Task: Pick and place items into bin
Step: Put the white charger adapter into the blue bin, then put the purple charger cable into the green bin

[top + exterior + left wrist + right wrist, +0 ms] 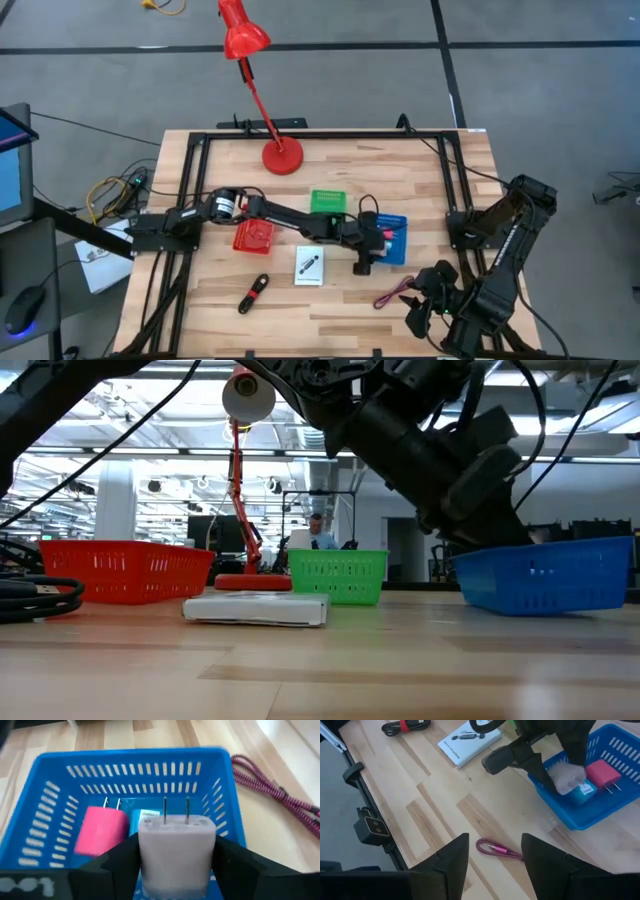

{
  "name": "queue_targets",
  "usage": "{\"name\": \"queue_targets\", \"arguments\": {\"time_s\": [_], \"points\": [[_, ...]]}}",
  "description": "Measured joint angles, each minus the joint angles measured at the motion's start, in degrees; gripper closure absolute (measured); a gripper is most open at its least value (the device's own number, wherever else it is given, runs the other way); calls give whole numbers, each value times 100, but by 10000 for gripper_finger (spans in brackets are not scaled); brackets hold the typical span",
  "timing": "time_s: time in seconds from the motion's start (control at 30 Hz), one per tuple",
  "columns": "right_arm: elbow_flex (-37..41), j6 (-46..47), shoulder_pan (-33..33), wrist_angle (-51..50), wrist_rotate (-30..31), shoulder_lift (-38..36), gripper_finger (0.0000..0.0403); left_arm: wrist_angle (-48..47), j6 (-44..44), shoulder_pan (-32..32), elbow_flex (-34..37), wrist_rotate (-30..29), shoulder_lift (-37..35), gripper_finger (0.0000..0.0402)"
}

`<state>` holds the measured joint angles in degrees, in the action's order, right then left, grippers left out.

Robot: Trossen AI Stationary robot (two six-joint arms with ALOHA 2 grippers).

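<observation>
My left gripper (pixel 176 857) reaches across the table over the blue bin (pixel 398 240) and is shut on a pale pink plug block (pixel 176 837) with two prongs. Inside the bin (pixel 60 820) lie a brighter pink plug block (pixel 100 830) and a blue-white cube (pixel 145 815). My right gripper (pixel 495 840) hovers open above the dark red cord (pixel 495 849), which lies on the table (pixel 395 293) near the bin. A white card with a black mark (pixel 310 265) and a coiled black cable with a red tie lie flat toward the near edge. My left gripper pinches the pale pink plug block between its two fingers (pixel 120 862), one on each opposite side face (pixel 145 845). The fingers come slanting down from the table's left. The prongs (pixel 175 812) point away from the wrist. The block (pixel 566 776) sits inside the bin's walls; whether it touches the bottom I cannot tell.
A red bin (pixel 253 236) and a green bin (pixel 327 200) stand left of the blue one. The red desk lamp's base (pixel 282 157) sits near the far edge. A black frame rail (pixel 320 134) borders the table. Bare wood lies between card and cord.
</observation>
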<state>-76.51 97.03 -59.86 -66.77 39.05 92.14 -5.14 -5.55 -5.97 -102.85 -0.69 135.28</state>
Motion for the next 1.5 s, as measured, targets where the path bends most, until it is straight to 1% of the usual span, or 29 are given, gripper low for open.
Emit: {"name": "queue_targets", "arguments": {"time_s": [0.27,0.37,0.47,0.6,0.73,0.87,1.0,1.03,1.07,1.17,1.23,1.3,1.4,1.5], "points": [[0,-2,0,-2,-1,0,228,-33,-237,64,-21,-12,0,150],[0,-2,0,-2,-1,0,228,-18,-237,58,-122,1,0,140],[0,-2,0,-2,0,0,228,-42,-232,39,-225,158,0,136],[0,-2,0,-2,-1,0,228,-285,-171,2,-542,444,0,136],[1,-2,0,-2,-2,0,228,-830,-216,-56,-1009,451,0,136],[2,-2,0,0,-2,0,228,-1752,-217,-51,-1890,479,-7,136],[2,34,0,57,0,0,228,-3622,-474,-38,-3126,396,-7,144],[2,53,3,113,0,0,228,-3948,-601,-38,-3238,296,-88,146],[2,60,27,203,-5,0,228,-3978,-689,-32,-3022,156,-333,149],[2,-237,124,623,-24,2,228,-4730,-848,-36,-2703,-417,-961,155],[2,-527,223,937,-26,2,228,-5461,-656,-40,-2699,-819,-1278,158],[2,-817,310,1189,-40,2,228,-6176,-286,-47,-2699,-1154,-1541,159],[2,-1217,471,1519,-262,2,228,-7299,207,-45,-2695,-1360,-1838,159],[2,-1715,726,1517,-650,2,228,-8389,425,-49,-2691,-1548,-2077,159]]}}
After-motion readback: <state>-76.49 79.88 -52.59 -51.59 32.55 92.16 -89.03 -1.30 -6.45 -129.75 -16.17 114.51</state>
